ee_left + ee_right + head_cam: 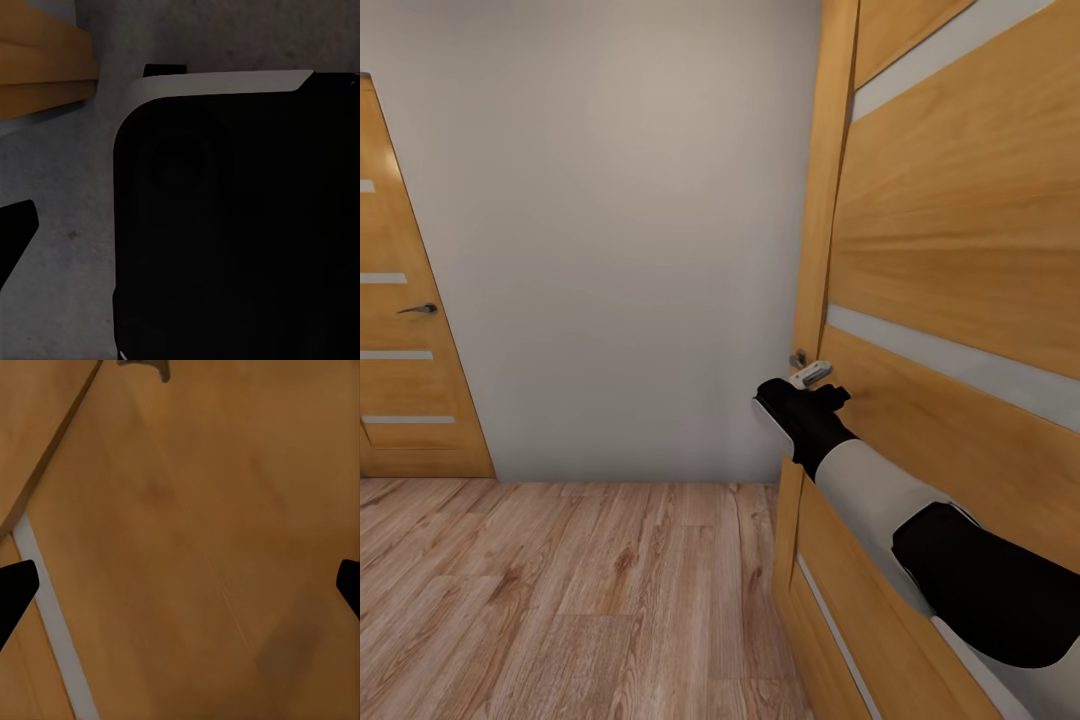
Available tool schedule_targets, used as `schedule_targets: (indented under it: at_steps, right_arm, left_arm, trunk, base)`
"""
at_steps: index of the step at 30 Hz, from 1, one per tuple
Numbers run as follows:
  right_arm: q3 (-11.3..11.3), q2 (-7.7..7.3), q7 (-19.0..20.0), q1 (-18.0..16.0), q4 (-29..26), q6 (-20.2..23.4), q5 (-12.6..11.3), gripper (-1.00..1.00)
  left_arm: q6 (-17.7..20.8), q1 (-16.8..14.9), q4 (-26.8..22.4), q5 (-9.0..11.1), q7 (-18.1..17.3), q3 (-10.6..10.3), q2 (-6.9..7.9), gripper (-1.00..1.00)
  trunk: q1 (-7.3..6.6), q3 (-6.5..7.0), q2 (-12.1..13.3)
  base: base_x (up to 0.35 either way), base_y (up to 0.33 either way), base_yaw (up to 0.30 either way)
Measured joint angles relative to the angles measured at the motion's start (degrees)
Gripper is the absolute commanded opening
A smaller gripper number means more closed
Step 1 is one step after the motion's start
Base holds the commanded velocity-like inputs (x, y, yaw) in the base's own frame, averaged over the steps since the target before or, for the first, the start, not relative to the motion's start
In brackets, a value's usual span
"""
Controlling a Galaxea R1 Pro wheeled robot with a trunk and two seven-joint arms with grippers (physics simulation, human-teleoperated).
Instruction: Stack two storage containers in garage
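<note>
We're in a narrow hallway, and the right arm (880,480) stretches forward along an orange striped door (960,250) that stands close on that side, its right gripper (800,400) up against the door's face just below the small metal handle (810,374). From the right wrist view the two dark fingers (15,589) sit wide apart at either edge of the frame with only wood grain and one pale stripe (52,622) between them, nothing clamped, so the door panel lies directly ahead of the fingers, very near. The door's vertical edge (815,230) runs just beside the gripper, and past that edge the room opens: a plain grey-white wall (620,230) ahead, light wood-plank flooring (560,600) spreading out to the side away from the door. Well apart from the fingers, across that open floor, stands a second striped door (400,330) with a dark lever handle (420,309). In the left wrist view, a dark rounded body with a pale rim (225,82) blocks most of the sight, one dark finger (13,229) showing at the edge over a mottled grey surface; whether the left fingers are apart or together, I can't tell. No storage containers are showing here, and no writing to read anywhere.
</note>
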Motion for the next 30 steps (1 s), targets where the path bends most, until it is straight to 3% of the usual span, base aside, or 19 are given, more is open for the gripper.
schedule_targets:
  at_steps: [7,17,27,30]
  right_arm:
    - [-0.04,-0.18,0.08,-0.07,0.04,-0.31,-0.15,1.0]
    - [0.02,-4.87,0.26,-0.07,-0.03,-1.69,-3.88,1.0]
    - [-0.22,-7.84,0.33,-0.93,0.04,-2.25,-5.31,1.0]
    - [-0.2,-8.56,0.29,-1.02,0.05,-1.64,-4.5,1.0]
  left_arm:
    - [0.0,0.0,0.01,-0.01,0.0,-0.01,0.0,1.0]
    - [-0.01,-0.01,0.02,0.0,0.0,-0.01,0.0,1.0]
    - [-0.01,-0.01,0.02,-0.01,0.0,-0.01,0.0,1.0]
    - [0.0,0.0,0.0,-0.01,-0.07,-0.01,0.0,1.0]
  trunk:
    - [0.0,0.0,0.0]
    - [0.0,0.01,0.0]
    - [0.0,0.0,0.01]
    - [0.0,0.0,0.0]
  base:
    - [0.0,0.0,0.0]
    - [0.0,0.0,0.0]
    - [0.0,0.0,0.0]
    - [0.0,0.0,0.0]
